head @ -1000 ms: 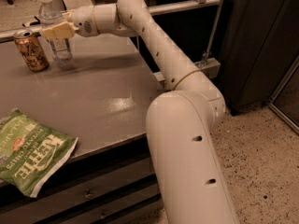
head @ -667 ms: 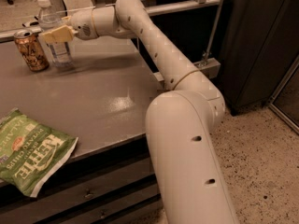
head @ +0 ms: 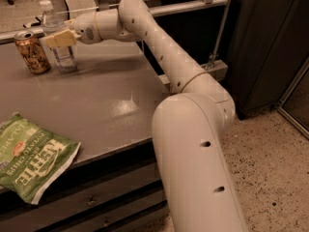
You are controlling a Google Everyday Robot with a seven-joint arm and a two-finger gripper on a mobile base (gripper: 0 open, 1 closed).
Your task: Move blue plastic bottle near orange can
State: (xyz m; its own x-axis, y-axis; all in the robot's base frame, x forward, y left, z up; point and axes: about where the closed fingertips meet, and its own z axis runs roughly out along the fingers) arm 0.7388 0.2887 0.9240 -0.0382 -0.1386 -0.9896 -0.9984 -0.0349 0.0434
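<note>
Chip bag, lower left of frame: large white letters, upside down to the camera, read "Kettle". Smaller line beside it: "potato chips". Partial word at the left edge, starts "Jala". Can, upper left: pale markings, not legible. Bottle label: not legible. Gripper at the bottle, upper left.

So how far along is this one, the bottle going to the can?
Nearly finished. Done: the blue plastic bottle appears to stand upright on the table, right beside the orange can, with a narrow gap between them. Now: the gripper is at the bottle's middle. Left: probably only drawing the arm away and leaving the bottle standing.
</note>
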